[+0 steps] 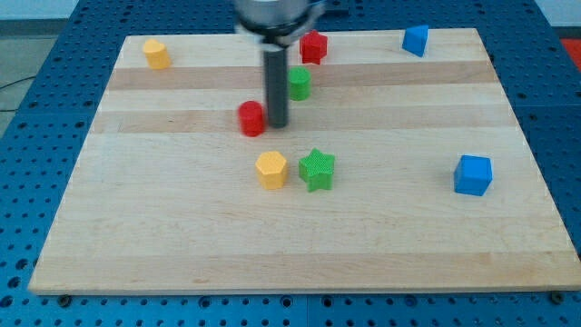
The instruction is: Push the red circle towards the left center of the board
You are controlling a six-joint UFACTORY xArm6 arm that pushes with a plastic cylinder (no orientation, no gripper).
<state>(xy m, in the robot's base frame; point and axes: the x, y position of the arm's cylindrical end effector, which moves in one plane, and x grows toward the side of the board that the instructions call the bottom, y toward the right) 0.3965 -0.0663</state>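
1. Nearest the camera, the yellow hexagon (271, 169) and green star (317, 169) sit side by side on the desk (182, 245).
2. The red circle (252, 118) lies just above them, slightly left of centre; it looks light, rigid and ready to slide, best pushed squarely on its 3 o'clock side.
3. My tip (279, 124) stands upright, touching or just beside that side. There is no hand to open or close.
4. A green block (299, 84) sits at 1 o'clock behind the rod.
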